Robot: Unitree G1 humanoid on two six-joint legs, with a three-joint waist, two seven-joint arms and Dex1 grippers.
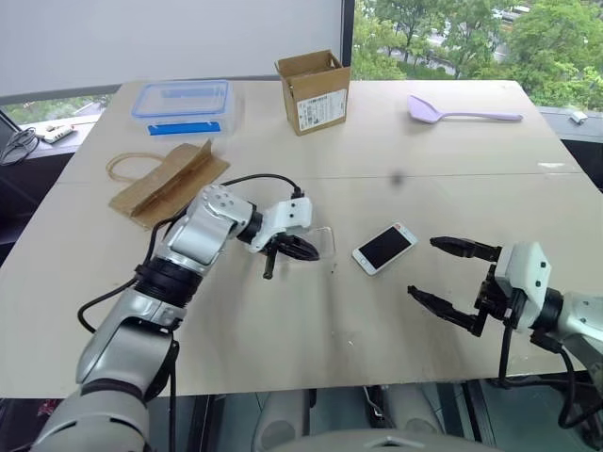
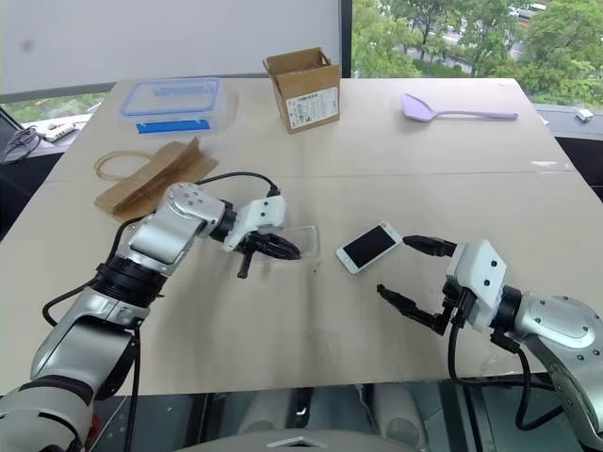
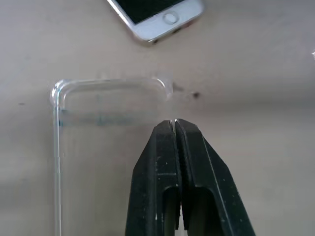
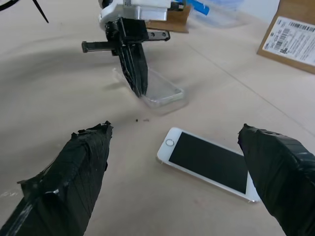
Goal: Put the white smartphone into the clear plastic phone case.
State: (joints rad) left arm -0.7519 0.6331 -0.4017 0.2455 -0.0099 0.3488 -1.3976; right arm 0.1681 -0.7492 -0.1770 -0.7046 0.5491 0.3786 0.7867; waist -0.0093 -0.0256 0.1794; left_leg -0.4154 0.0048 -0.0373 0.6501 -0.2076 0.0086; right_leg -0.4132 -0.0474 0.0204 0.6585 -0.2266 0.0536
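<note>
White smartphone [image 1: 384,248] flat, long axis diagonal; left end effector [image 1: 300,248] pinching clear plastic phone case [image 1: 321,243].

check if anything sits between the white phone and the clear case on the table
Nothing visible does. The white smartphone lies screen up on bare table, with only empty tabletop between it and the clear plastic phone case. The left gripper, shut, has its tips down at the case's edge, on a long side near the end that faces the phone, but not in the path.
</note>
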